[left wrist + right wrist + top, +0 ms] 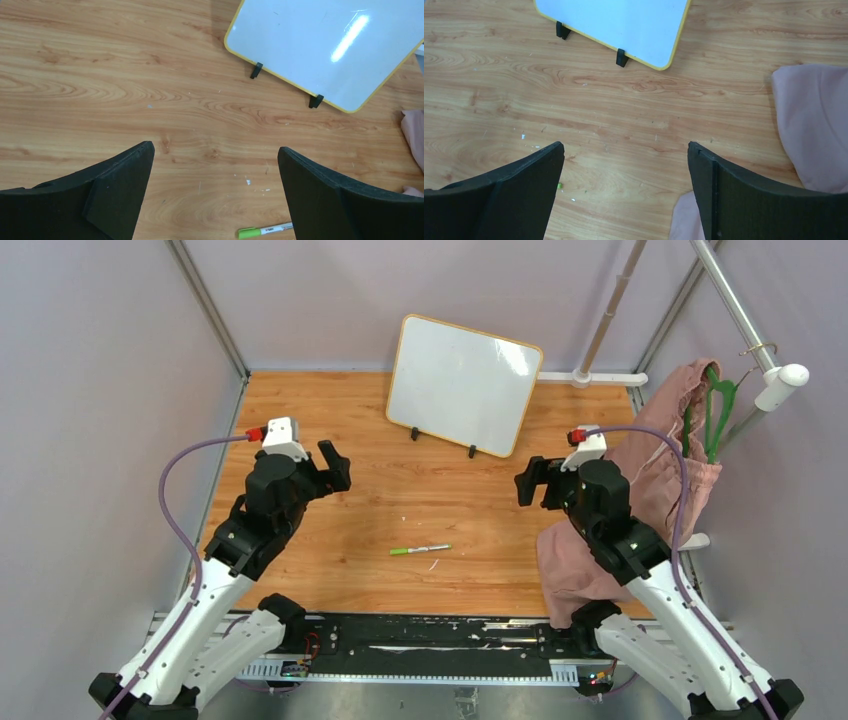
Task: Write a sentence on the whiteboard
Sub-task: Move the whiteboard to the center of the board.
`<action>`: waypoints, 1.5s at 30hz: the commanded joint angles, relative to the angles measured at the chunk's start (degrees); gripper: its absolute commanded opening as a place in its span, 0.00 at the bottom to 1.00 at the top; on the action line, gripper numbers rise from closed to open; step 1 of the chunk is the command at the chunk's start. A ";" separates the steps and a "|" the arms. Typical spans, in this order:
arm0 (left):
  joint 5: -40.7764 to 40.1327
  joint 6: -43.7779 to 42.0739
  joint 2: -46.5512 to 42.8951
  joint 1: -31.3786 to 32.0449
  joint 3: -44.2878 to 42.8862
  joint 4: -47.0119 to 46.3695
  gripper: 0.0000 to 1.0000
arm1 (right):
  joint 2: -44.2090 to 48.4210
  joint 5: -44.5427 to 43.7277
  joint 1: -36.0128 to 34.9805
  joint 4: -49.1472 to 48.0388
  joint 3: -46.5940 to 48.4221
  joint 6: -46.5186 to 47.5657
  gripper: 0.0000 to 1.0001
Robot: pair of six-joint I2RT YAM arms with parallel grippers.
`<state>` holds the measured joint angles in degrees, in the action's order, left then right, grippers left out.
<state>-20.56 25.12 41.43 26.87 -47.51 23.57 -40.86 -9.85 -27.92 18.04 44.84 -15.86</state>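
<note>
The whiteboard (464, 384) stands tilted on two black feet at the back middle of the wooden table, its white face blank; no sentence shows on it. It also shows in the left wrist view (327, 47) and the right wrist view (619, 22). A green-capped white marker (420, 550) lies on the table in front, between the arms; its cap end shows in the left wrist view (264, 231). My left gripper (336, 467) (215, 150) is open and empty, left of the board. My right gripper (526, 483) (625, 146) is open and empty, right of it.
A pink cloth (655, 490) on a green hanger (714, 410) hangs from a rail at the right, draping behind my right arm; it shows in the right wrist view (816, 125). Grey walls and metal posts (610, 310) enclose the table. Small white specks dot the wood.
</note>
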 commanded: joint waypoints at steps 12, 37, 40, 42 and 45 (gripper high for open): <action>10.83 -7.18 0.24 -0.85 -3.69 -1.48 1.00 | -4.22 5.00 -8.15 -2.06 -0.22 5.50 0.87; 15.59 -9.31 -9.39 -0.86 6.02 -8.32 1.00 | -45.33 6.72 -34.73 -5.54 11.07 18.52 0.62; 15.63 -9.31 -9.46 -0.86 6.02 -8.41 1.00 | -47.89 8.18 -35.09 -6.86 11.47 18.73 0.58; 15.63 -9.30 -9.49 -0.86 6.11 -8.45 1.00 | -49.66 8.87 -35.17 -7.21 11.98 18.76 0.54; 15.64 -9.30 -9.54 -0.86 6.11 -8.37 1.00 | -51.05 8.92 -35.27 -7.98 12.36 18.77 0.51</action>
<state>-5.63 16.49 32.10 26.44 -41.41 16.78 -90.41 -2.42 -62.39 11.60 55.18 1.85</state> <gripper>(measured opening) 0.999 0.518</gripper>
